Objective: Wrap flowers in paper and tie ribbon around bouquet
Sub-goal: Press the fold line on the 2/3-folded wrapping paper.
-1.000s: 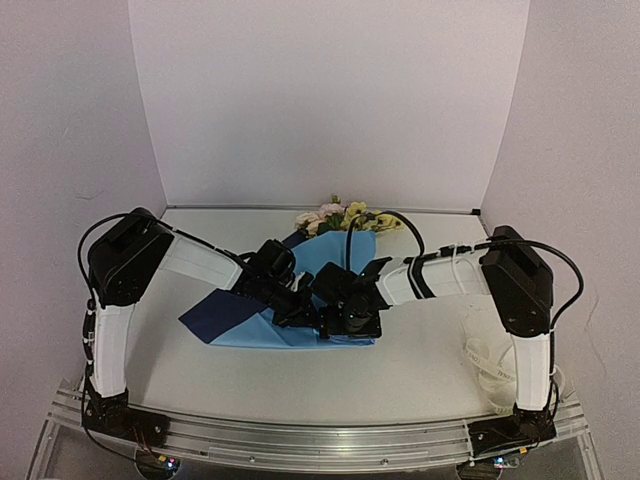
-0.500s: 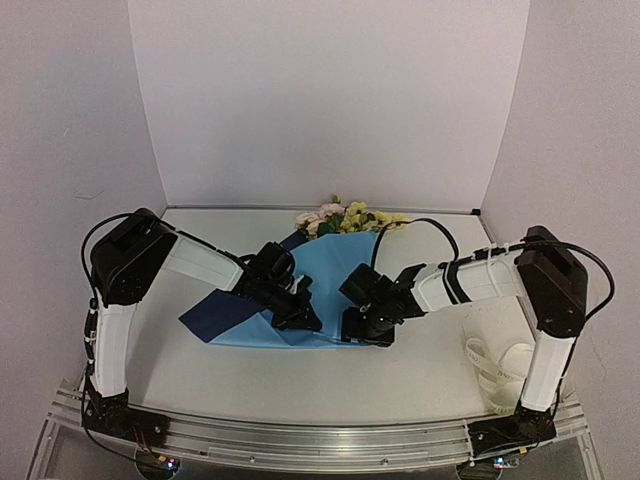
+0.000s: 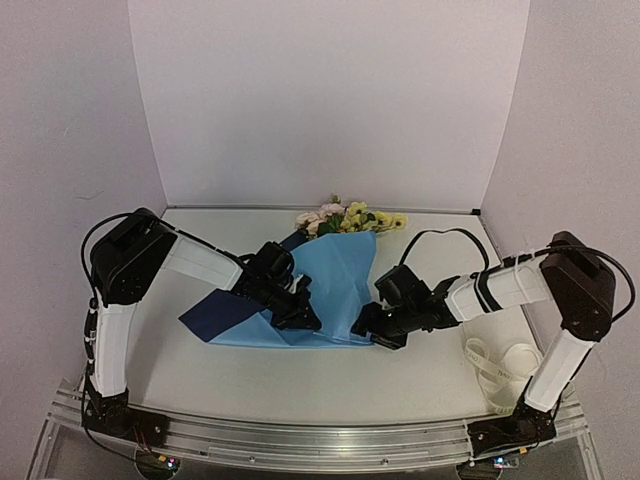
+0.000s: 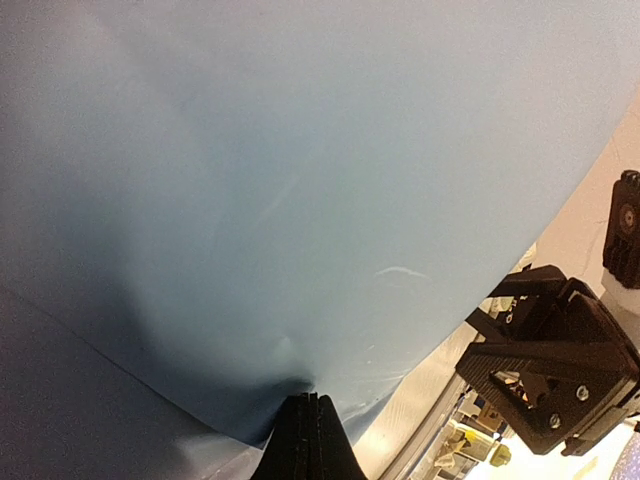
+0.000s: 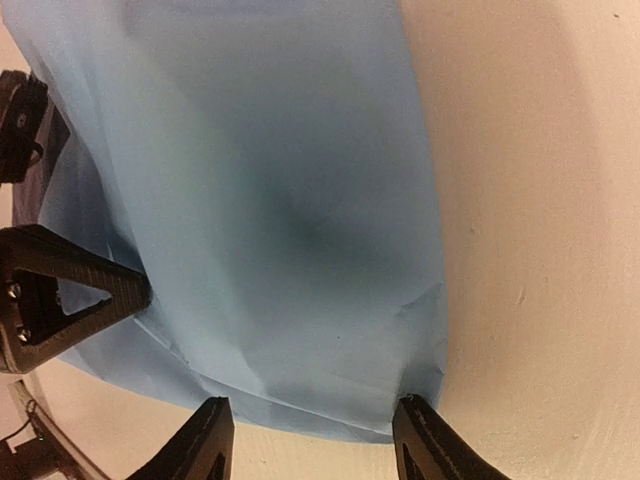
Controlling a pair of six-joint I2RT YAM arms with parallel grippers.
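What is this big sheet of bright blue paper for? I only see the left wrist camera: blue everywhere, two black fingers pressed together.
Observer: Wrapping. The overhead view shows pale pink and yellow flowers poking out past the bright blue paper sheet at its far end.
Visitor: And that black thing on my right?
Observer: The right gripper. Its own camera shows its jaws open at the sheet's near edge.
Visitor: Anything to tie it?
Observer: A cream-white ribbon lies looped on the table, right of the sheet, untouched.
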